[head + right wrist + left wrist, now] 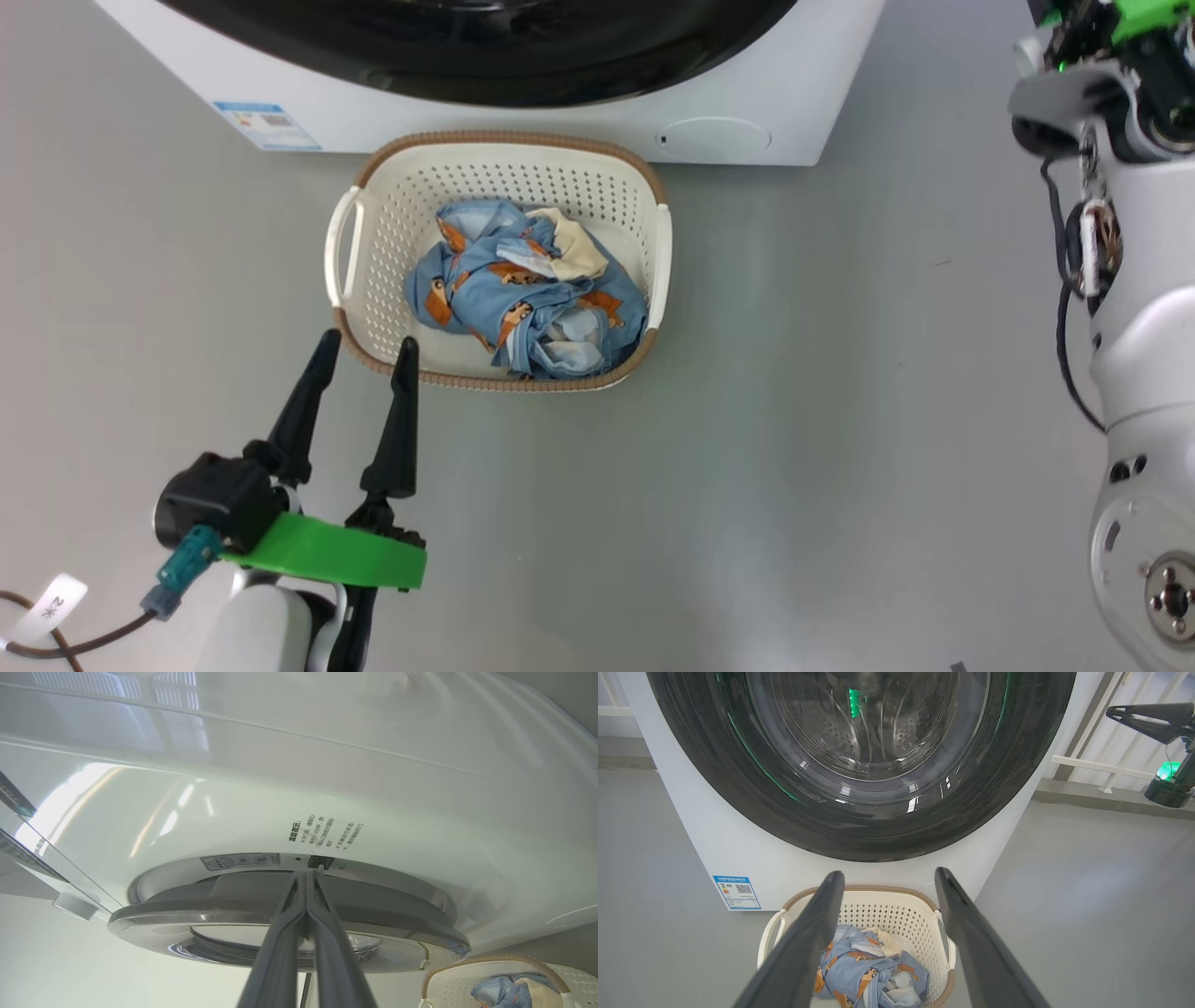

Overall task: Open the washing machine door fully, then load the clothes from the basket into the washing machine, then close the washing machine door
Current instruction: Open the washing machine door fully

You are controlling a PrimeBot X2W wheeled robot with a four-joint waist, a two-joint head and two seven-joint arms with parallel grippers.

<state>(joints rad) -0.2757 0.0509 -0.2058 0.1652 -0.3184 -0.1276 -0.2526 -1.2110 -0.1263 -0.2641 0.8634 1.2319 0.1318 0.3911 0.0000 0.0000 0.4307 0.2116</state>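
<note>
Door (878, 835): ajar, not yet fully opened.
Clothes (527, 289): seen unloaded in basket (392, 215), frame centre.
Left gripper (368, 341): held wide, empty.
Right gripper (306, 875): pinched closed at door rim.

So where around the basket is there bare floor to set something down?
Bare floor lies right of the basket, up to the right arm. Another patch lies left of it, between washer and left claw. Crowded: the basket's far rim sits close against the washer.
</note>
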